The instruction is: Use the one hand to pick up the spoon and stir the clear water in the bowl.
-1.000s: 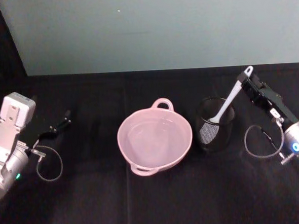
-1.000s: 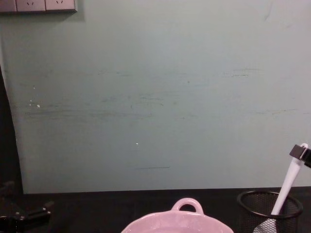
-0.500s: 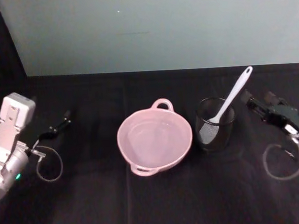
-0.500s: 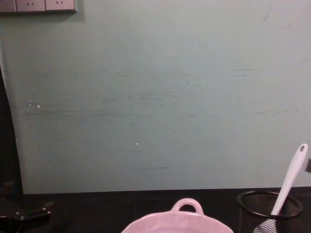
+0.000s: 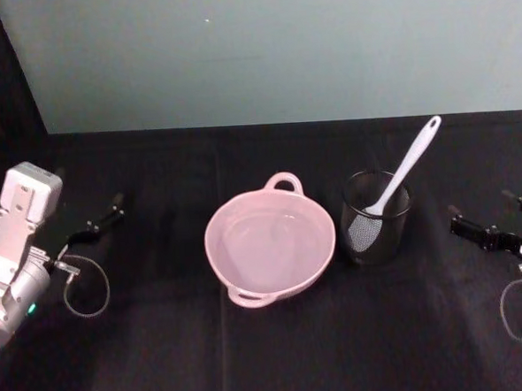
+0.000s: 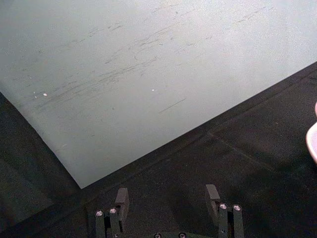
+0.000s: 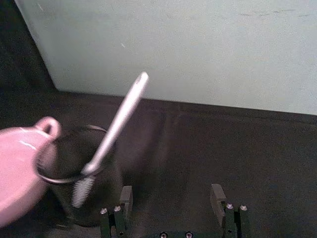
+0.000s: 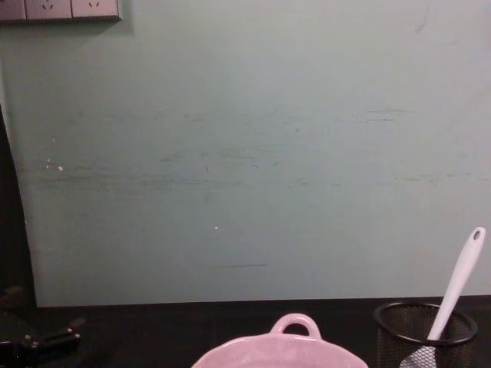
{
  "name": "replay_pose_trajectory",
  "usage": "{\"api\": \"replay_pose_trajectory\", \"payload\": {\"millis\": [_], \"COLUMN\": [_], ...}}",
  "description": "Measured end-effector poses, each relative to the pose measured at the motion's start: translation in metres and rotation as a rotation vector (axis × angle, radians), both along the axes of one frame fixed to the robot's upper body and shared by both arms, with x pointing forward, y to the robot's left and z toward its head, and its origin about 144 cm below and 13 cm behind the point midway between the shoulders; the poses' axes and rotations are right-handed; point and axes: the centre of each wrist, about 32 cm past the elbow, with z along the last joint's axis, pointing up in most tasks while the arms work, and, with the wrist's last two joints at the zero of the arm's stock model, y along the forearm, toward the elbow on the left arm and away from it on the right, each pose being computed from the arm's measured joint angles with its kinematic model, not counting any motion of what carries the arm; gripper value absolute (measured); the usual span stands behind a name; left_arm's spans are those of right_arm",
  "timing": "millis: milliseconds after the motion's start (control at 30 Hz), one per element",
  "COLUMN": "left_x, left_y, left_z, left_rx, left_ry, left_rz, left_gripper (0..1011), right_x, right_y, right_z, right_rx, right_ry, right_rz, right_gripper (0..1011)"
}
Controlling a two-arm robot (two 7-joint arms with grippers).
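Two grippers are sitting out at the sides of the black table (image 5: 280,354), neither touching anything. The right gripper (image 5: 480,222) is lying low at the far right edge of the scene, well apart from the spoon (image 5: 400,171), which is standing to its left in a black mesh cup (image 5: 375,219). Its two fingers (image 7: 125,196) are standing apart with nothing between them, as the right wrist view is showing, and the cup with the spoon is sitting ahead of them, off toward the left finger's side. The left gripper (image 5: 99,223) is resting at the far left of the table, its fingers (image 6: 121,198) likewise spread over bare cloth.

The spoon is leaning, not upright: its scoop end is down inside the cup and its long handle is slanting up and to the right, away toward the wall (image 5: 278,44), with the small hole at the top end. The chest view is showing that same lean from the side, handle tip high above the cup's rim.

The pink bowl (image 5: 271,245) is sitting at the middle of the table, just left of the cup. From the head view one is looking down into it, where the clear water (image 5: 268,244) is showing only as a faint glint; the chest view is catching just the bowl's far rim and looped handle. A cable loop (image 5: 520,308) is attached to the right arm.
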Motion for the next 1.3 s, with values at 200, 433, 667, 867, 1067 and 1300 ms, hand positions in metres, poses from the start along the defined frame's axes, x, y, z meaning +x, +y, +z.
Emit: {"api": "replay_pose_trajectory", "payload": {"millis": [200, 433, 667, 867, 1067, 1300], "left_x": [0.0, 0.0, 0.0, 0.0, 0.0, 0.0], "left_y": [0.0, 0.0, 0.0, 0.0, 0.0, 0.0], "left_z": [0.0, 0.0, 0.0, 0.0, 0.0, 0.0], "left_rx": [0.0, 0.0, 0.0, 0.0, 0.0, 0.0], "left_ry": [0.0, 0.0, 0.0, 0.0, 0.0, 0.0], "left_rz": [0.0, 0.0, 0.0, 0.0, 0.0, 0.0], "left_gripper": [1011, 1011, 1011, 1011, 1011, 1011], "right_x": [0.022, 0.048, 0.061, 0.063, 0.063, 0.062], "right_y": [0.001, 0.007, 0.013, 0.017, 0.017, 0.016], "right_z": [-0.016, -0.042, -0.053, -0.054, -0.054, -0.054], "right_rx": [-0.107, -0.142, -0.196, -0.23, -0.224, -0.218], "right_ry": [-0.009, -0.135, -0.216, -0.207, -0.209, -0.21], "right_rz": [-0.012, 0.015, 0.018, 0.008, 0.008, 0.008], "right_gripper": [1002, 1003, 1002, 1002, 1003, 1002]}}
